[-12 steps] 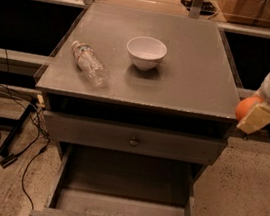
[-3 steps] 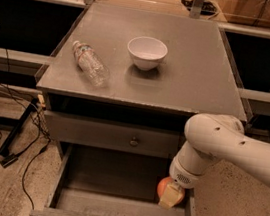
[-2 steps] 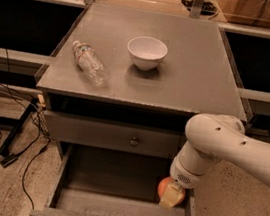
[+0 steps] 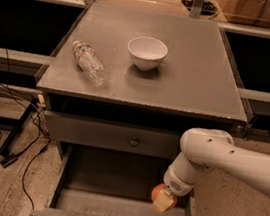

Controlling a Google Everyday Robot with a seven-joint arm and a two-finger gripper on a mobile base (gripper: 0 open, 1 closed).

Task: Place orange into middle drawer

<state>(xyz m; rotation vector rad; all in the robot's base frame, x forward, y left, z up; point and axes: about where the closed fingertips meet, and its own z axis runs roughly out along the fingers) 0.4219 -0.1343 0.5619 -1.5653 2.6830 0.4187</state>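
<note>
1 gripper is hanging over the right end of the open middle drawer, clasping the orange (fingers closed on the fruit), which is sitting low inside the drawer near its right wall.

In middle drawer, right side: gripper, orange (bowl, bottle on cabinet).

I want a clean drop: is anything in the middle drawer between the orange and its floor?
Nothing visible. The gripper holds the orange at the right side of the open middle drawer, whose floor shows bare grey.
</note>
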